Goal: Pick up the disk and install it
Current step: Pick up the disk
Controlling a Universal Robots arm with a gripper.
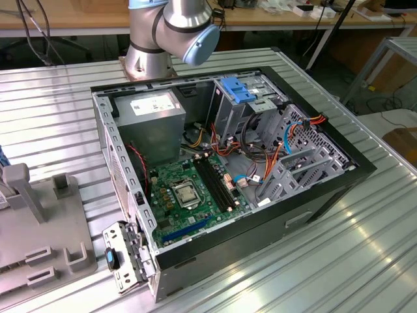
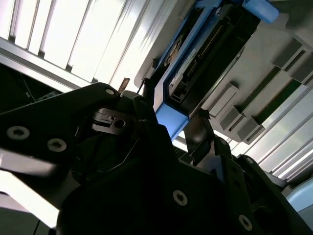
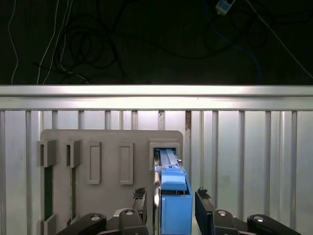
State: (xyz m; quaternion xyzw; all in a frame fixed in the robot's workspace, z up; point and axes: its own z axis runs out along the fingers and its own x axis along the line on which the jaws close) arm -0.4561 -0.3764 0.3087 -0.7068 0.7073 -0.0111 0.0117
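Disk (image 3: 174,208): flat dark grey-black rectangular hard drive clipped in a bright blue plastic carrier. It stands on end in a raised slot of the pale grey plastic fixture plate (image 3: 110,142), which lies on the ribbed aluminium table (image 3: 244,147); the second wrist view shows its dark edge (image 2: 203,58) framed by blue rails. The black two-finger gripper (image 3: 171,192) is open, one finger (image 3: 140,196) on each side of the carrier's blue end, with thin gaps on both sides and nothing gripped. In the exterior view the open black desktop computer case (image 1: 273,222) with its green motherboard (image 1: 189,195) sits on the table.
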